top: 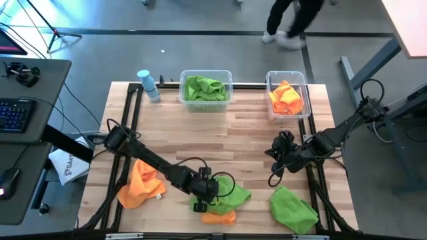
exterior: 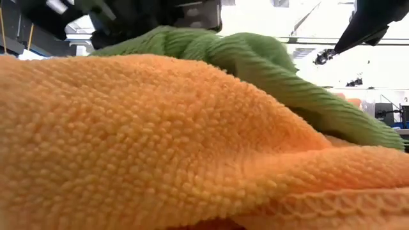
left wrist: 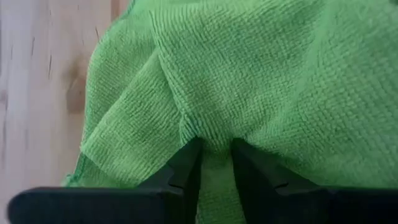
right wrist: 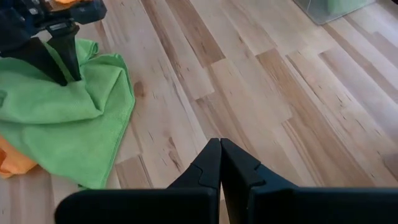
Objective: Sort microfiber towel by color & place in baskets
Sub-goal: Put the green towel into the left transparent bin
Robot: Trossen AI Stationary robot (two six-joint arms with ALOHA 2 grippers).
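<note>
A green towel [top: 230, 195] lies near the table's near edge, partly on an orange towel [top: 217, 217]. My left gripper [top: 208, 192] [left wrist: 216, 146] is down on it, closing on a ridge of the cloth. My right gripper [right wrist: 219, 158] [top: 275, 157] hovers shut over bare wood to its right, touching nothing. A second orange towel [top: 140, 185] lies near the left arm and a second green towel [top: 293, 208] toward the near right corner. The wider basket [top: 205, 75] holds green towels, the narrower basket [top: 288, 75] orange ones. In the low view the orange towel [exterior: 147, 147] fills the foreground. My left gripper has a raised fold of the green towel [left wrist: 214, 127] between its two fingers [left wrist: 186, 165], coming from above and pointing down. In the right wrist view the cloth peaks up at the fingers [right wrist: 65, 59] while the rest of the green towel [right wrist: 68, 130] lies spread on the table.
A small light-blue bottle [top: 148, 85] stands at the far left corner beside the wider basket. Bare wood [top: 220, 140] stretches between the towels and the baskets. A person's legs [top: 287, 23] show on the floor beyond the far edge.
</note>
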